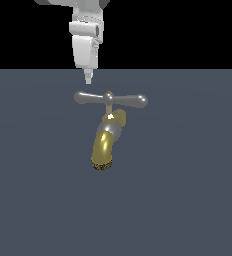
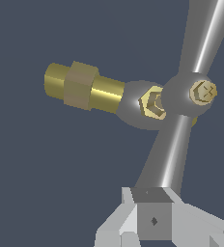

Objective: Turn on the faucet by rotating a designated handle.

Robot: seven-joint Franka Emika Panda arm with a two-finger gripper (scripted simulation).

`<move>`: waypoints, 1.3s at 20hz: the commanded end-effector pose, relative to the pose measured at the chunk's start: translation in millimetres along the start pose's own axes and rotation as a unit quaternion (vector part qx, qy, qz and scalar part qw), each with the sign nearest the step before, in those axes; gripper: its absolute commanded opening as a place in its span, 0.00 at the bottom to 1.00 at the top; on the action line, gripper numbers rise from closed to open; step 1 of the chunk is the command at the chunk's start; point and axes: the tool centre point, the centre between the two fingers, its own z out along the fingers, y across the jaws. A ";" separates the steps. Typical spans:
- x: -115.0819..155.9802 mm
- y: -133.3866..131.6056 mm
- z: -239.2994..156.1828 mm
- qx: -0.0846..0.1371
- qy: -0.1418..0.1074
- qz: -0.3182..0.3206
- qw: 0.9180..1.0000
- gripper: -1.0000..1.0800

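Note:
The faucet is a small brass-gold tap with a curved spout pointing down and a grey collar. Its handle is a glossy grey crossbar lying level on top, with the thinner arm toward the exterior view's left. My gripper hangs just above the tip of that thinner arm, fingers together, shut on nothing. In the wrist view the handle runs from the brass hub screw down behind my gripper, and the faucet's brass body sticks out sideways. Whether the fingertips touch the arm is hidden.
A flat dark blue-grey floor lies under and around the faucet. Black background fills the area above it, where my white arm comes down.

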 end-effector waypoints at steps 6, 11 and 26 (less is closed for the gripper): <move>-9.9 -19.7 32.9 0.010 0.021 0.073 0.997 0.00; -13.9 -26.8 46.0 0.016 0.030 0.101 0.994 0.00; -19.6 -19.9 53.4 0.019 0.035 0.115 0.993 0.00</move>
